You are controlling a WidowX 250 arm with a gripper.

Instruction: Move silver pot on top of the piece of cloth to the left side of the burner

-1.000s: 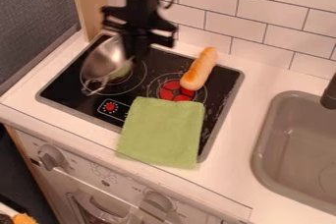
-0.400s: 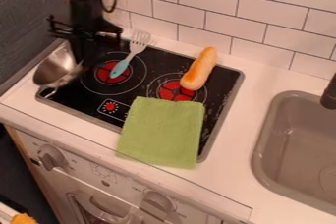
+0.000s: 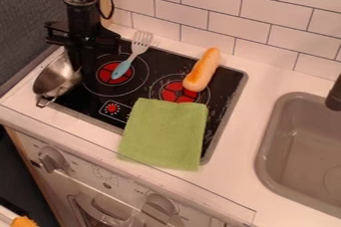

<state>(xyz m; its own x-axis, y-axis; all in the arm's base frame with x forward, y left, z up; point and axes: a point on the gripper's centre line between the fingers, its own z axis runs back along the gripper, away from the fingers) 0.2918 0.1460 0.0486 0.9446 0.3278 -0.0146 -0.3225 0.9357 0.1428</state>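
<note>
Toward nine to ten o'clock from the middle of the cooktop (image 3: 154, 62), the silver pot (image 3: 56, 77) sits tilted over the left edge, partly above the white counter (image 3: 230, 166). Its wire handle (image 3: 46, 102) points to seven o'clock. Whether the pot's underside touches anything is hidden. The black claw (image 3: 77, 66) meets the pot's rim at about two o'clock, hanging from the arm (image 3: 81, 9) that comes from twelve to one o'clock above the pot; I cannot tell whether the claw is spread, pressed together or pinching the rim.

Just beside the pot, at three o'clock, is the red left burner (image 3: 106, 73). A fork (image 3: 130, 60) has its blue handle over that burner and its pale tines toward one o'clock. At six o'clock from the burner is a red dial mark (image 3: 112, 108).

Toward four o'clock from the left burner lies the right burner (image 3: 174, 89). An orange-and-cream roll (image 3: 203, 69) lies along its one o'clock side. Below, the green cloth (image 3: 164, 134) covers its six o'clock edge and reaches over the cooktop's front rim.

Well apart, the gray sink (image 3: 267, 136) lies at four o'clock from the cooktop, with a dark faucet (image 3: 335, 95) nearer three.
</note>
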